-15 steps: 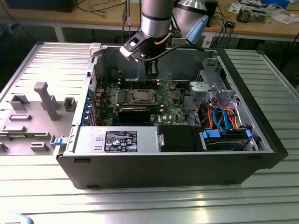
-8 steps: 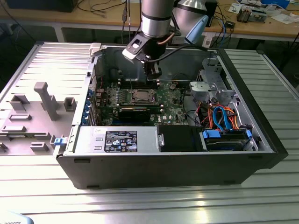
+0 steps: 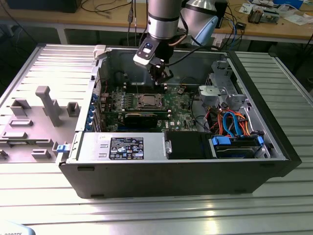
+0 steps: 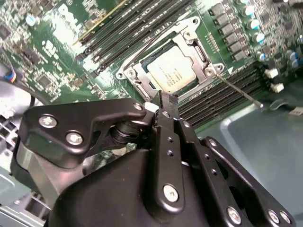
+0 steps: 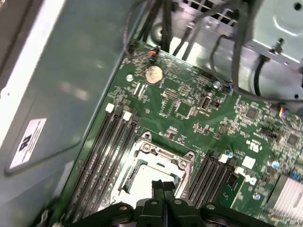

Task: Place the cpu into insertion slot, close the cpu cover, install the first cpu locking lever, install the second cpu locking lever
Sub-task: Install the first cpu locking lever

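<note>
Steel bench [image 3: 156,210] bears an open case [image 3: 171,178]; gripper [image 4: 168,98] closed on nothing; cpu [image 4: 173,68] lies just beyond the fingertips, under the cover [image 4: 137,78]; the lever [image 4: 239,91] probably wants slow, square pressing.

The cpu [image 4: 173,68] sits flat in the insertion slot [image 4: 127,74], dull silver top up (square to the socket), on the green board [image 4: 61,52]. The cpu cover [image 4: 142,81] lies down, its silver frame ringing the chip.
</note>
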Robot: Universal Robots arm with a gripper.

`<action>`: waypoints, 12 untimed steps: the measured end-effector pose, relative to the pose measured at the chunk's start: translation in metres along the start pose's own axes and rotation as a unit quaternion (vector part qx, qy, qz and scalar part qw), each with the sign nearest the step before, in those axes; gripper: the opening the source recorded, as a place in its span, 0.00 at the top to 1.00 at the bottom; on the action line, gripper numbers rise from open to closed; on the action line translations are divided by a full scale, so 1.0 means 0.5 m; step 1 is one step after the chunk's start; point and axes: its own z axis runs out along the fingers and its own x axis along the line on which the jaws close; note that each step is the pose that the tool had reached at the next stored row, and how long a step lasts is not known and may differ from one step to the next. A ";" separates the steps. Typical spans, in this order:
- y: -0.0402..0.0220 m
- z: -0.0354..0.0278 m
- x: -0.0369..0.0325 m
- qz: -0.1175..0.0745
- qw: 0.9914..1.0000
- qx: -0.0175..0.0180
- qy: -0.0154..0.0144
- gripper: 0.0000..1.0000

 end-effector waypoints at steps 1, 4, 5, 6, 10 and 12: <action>0.000 0.000 0.000 -0.016 1.000 0.000 0.000 0.89; 0.000 0.000 0.000 -0.053 0.999 -0.001 -0.001 0.89; 0.000 0.000 0.000 -0.063 0.998 -0.001 -0.002 0.89; 0.000 0.000 0.000 -0.079 0.997 -0.001 -0.002 0.89; 0.000 0.000 0.000 -0.122 0.993 -0.002 -0.003 0.89; 0.000 0.000 0.000 -0.133 0.991 -0.002 -0.003 0.89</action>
